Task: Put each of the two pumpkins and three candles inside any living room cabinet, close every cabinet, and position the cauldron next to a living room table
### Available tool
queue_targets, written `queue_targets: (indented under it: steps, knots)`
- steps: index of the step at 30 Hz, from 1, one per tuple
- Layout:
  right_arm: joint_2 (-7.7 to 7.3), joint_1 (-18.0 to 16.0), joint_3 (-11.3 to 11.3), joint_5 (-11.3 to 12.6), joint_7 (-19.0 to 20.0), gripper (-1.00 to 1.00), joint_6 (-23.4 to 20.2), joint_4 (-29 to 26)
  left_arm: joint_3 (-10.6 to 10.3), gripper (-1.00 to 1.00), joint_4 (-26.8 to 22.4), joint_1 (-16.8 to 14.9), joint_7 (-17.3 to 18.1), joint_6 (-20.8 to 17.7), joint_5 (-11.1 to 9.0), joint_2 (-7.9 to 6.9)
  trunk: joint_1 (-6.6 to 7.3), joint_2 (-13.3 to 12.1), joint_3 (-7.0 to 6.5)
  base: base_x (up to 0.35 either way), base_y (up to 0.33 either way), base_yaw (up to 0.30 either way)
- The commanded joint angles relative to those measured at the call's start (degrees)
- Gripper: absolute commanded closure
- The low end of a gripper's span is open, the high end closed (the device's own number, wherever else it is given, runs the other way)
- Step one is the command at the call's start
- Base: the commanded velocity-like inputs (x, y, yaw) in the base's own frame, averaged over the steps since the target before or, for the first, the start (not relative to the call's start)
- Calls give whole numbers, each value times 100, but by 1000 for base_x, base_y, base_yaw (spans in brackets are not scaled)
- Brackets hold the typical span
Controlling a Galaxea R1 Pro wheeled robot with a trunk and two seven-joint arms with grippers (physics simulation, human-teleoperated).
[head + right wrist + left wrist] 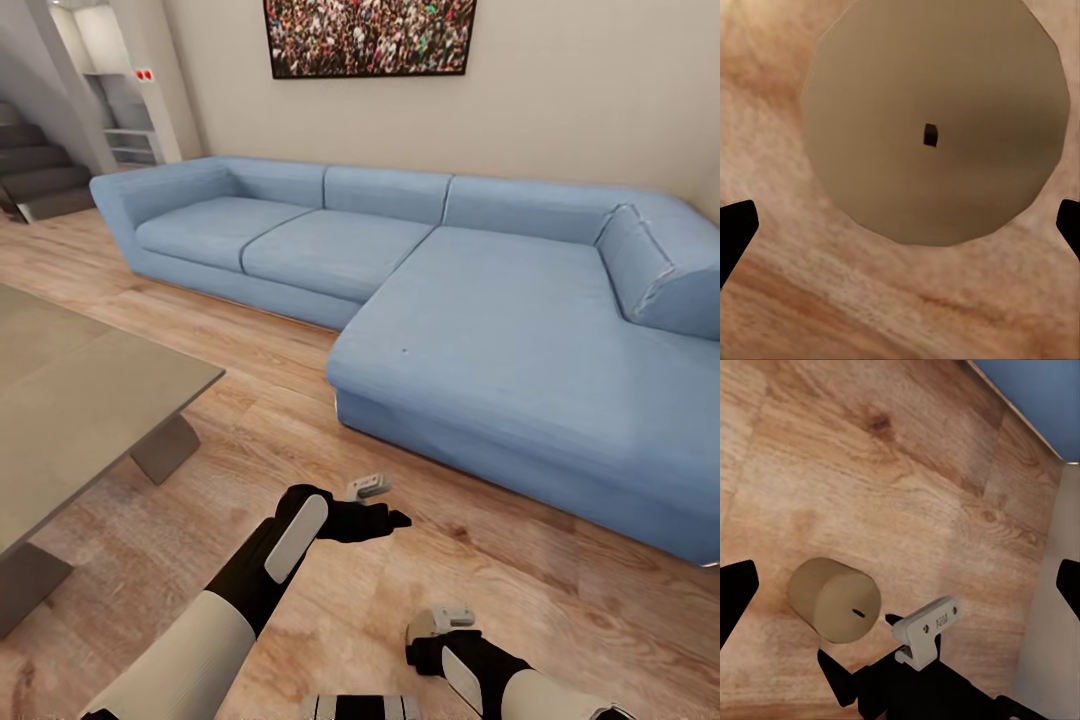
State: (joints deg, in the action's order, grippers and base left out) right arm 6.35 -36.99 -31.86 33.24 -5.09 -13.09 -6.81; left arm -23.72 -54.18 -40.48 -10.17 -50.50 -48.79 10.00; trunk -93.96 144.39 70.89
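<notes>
A short tan candle [934,120] with a small dark wick stands upright on the wood floor, straight below my right gripper [900,229]. That gripper is open, its dark fingertips [735,232] apart at the frame's two sides and clear of the candle. In the left wrist view the same candle [834,598] stands on the floor beside the right arm's pale bracket [926,630]. My left gripper [900,592] is open and holds nothing. In the head view the left gripper [385,520] hovers over the floor and the right gripper [435,648] points down near the bottom edge. The grey table [90,400] is at the left.
A big blue corner sofa [480,330] takes up the middle and right, its chaise close ahead of both arms. Bare wood floor [270,380] runs between the sofa and the table. Stairs [40,175] rise at the far left, and a framed picture [370,35] hangs above the sofa.
</notes>
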Motion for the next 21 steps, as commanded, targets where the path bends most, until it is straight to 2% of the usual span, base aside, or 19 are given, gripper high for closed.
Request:
queue_targets:
  steps: [1, 12, 15, 21]
  knots:
    - [-2, -1, -48, 51, -36, -100, -31, -13, -9, -100, -5, -3, -55, -13, -60, 0, -1, 3, 27, 0, 0, 0]
    - [-2, -1, -48, 50, -36, -100, -29, -13, -13, -100, -5, -4, -55, -13, -60, 0, -29, 18, 271, 0, 0, 0]
    - [-2, -1, -48, 50, -36, -100, -28, -13, -15, -100, -5, -3, -55, -13, -60, 0, -29, 18, 271, 0, 0, 0]
    - [-2, -1, -48, 51, -36, -100, -27, -13, -19, -100, -5, -4, -55, -13, -60, 0, -45, 26, 404, 0, 0, 0]
